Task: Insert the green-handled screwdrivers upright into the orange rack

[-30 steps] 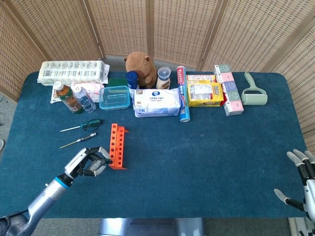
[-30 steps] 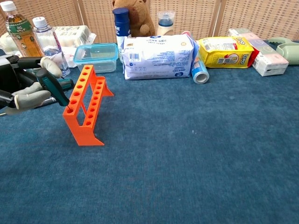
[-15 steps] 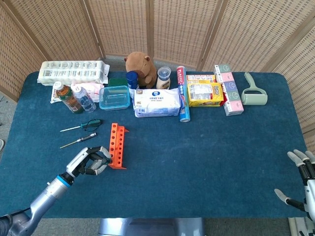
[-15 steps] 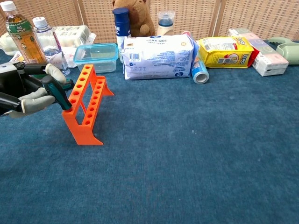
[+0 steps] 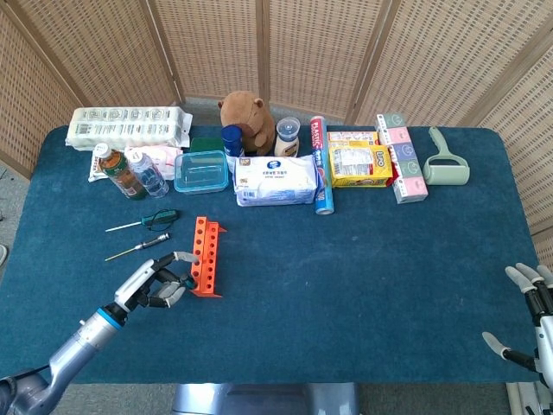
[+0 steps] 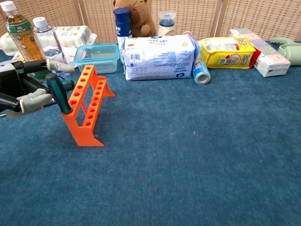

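The orange rack [image 5: 206,257] [image 6: 88,104] stands left of centre on the blue table. A green-handled screwdriver [image 6: 58,92] sits in the hole at its near end, leaning slightly left. My left hand [image 5: 154,287] [image 6: 19,87] is just left of it, fingers spread around the handle; one fingertip lies close beside it. Two more screwdrivers lie flat behind the hand: a green-handled one [image 5: 147,220] and a darker one [image 5: 140,247]. My right hand [image 5: 531,322] hangs open at the table's near right corner, holding nothing.
Along the back stand bottles [image 5: 121,171], a clear blue-lidded box [image 5: 200,171], a white wipes pack [image 5: 276,180], a plush toy [image 5: 245,111], a yellow packet [image 5: 359,164], boxes and a lint roller [image 5: 445,160]. Blue cloth [image 5: 363,268] covers the table.
The left hand lowered the screwdriver from a slant at the rack's near end into the hole, then spread its fingers away from the handle. The right hand stayed still.
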